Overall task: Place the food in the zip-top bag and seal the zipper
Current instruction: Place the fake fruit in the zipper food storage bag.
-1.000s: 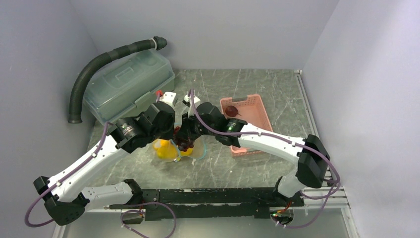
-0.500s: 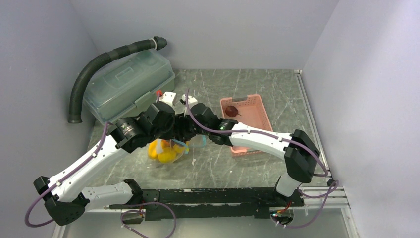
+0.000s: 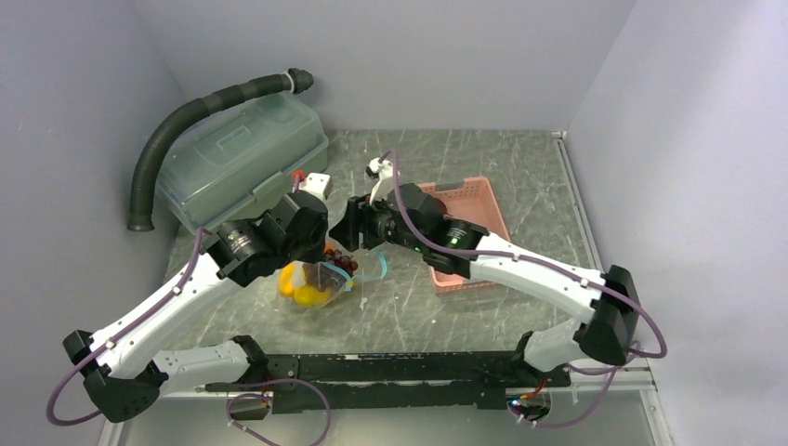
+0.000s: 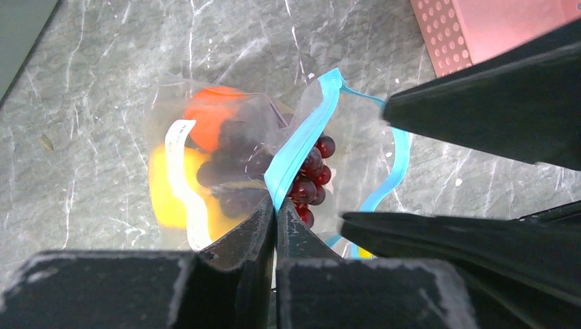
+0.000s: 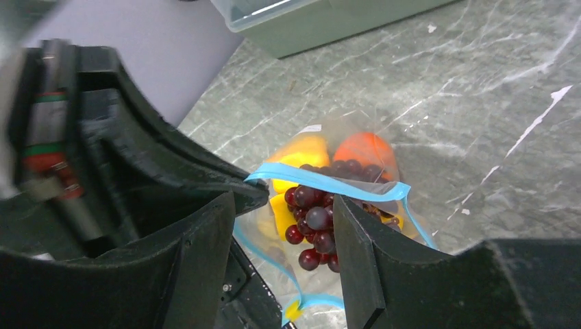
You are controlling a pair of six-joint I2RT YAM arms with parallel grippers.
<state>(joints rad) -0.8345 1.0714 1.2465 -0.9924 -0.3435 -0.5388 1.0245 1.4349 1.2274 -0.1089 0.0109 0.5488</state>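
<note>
The clear zip-top bag (image 3: 311, 283) hangs open over the table, its teal zipper (image 4: 301, 140) pinched in my shut left gripper (image 4: 277, 209). Food lies inside it: an orange fruit (image 4: 209, 120), yellow pieces (image 4: 164, 195) and a dark grape bunch (image 5: 312, 219) at the mouth. My right gripper (image 5: 281, 260) is open just above the grapes, touching nothing. From above, the left gripper (image 3: 321, 265) is at the bag's upper edge, and the right gripper (image 3: 346, 238) is slightly behind and to the right.
A pink perforated basket (image 3: 474, 200) lies right of the bag, partly under the right arm. A translucent green-grey lidded box (image 3: 242, 163) and a black ribbed hose (image 3: 204, 104) stand at the back left. Grey walls close in three sides.
My right gripper has opened and let go of the grape bunch, which now rests in the bag's mouth. It has drawn back up. The left gripper has kept its hold.
</note>
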